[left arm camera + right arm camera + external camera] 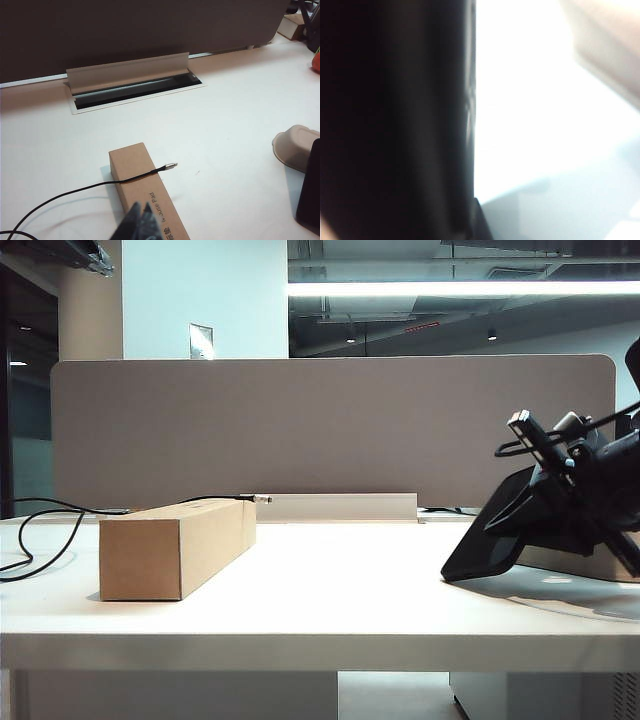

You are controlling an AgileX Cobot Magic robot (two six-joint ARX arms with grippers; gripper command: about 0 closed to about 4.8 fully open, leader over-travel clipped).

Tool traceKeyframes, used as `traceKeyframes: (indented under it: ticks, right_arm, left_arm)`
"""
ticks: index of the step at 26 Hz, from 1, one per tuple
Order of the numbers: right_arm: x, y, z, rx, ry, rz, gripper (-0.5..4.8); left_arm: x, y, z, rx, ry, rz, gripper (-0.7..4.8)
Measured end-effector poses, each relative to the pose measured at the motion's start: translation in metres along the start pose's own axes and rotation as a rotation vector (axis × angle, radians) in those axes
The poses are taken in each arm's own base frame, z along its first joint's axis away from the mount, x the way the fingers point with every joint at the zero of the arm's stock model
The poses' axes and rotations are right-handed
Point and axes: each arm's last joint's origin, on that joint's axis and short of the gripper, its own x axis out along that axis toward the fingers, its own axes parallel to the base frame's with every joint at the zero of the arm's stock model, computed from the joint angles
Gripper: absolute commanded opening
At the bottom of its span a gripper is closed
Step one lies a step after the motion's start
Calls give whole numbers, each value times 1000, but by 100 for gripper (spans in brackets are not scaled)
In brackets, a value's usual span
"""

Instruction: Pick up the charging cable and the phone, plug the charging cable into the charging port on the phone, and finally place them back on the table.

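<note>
The right gripper (560, 502) sits at about three o'clock in the exterior view, its fingers drawn in tight on the phone (492, 535). The phone is tilted, with its low corner touching or nearly touching the table (340, 590) and its upper end hidden inside the black hardware. That angle probably frees the short bottom edge so a plug can meet it, though the charging port itself is too small to make out. In the right wrist view the phone (395, 120) fills most of the picture as a dark blur, so it is close against the camera. The left gripper (137, 225) appears in its own wrist view and at the top-left edge of the exterior view, its fingertips pressed together and holding nothing, poised above the near end of the cardboard box (145, 195). The charging cable (90, 189) is draped over the box, so its silvery plug (171, 165) sticks out past the far edge clear of the table, where it looks easy to pinch. In the exterior view the box (180, 548) is at nine o'clock, well apart from the phone, and the cable (45, 530) trails off behind it. A cream tray (295, 147) lies beside the phone (310, 190). The cable has not been picked up yet.
</note>
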Motion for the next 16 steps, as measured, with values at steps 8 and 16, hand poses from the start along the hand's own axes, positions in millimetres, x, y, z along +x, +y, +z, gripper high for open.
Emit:
traceKeyframes:
  ticks: [8, 16]
  right_arm:
    - [-36, 46, 25, -120, -151, 127, -6]
    - [-85, 91, 37, -272, -286, 227, -6]
  left_arm:
    - [14, -6, -2, 14, -2, -38, -6]
    - [69, -15, -23, 45, 81, -131, -6]
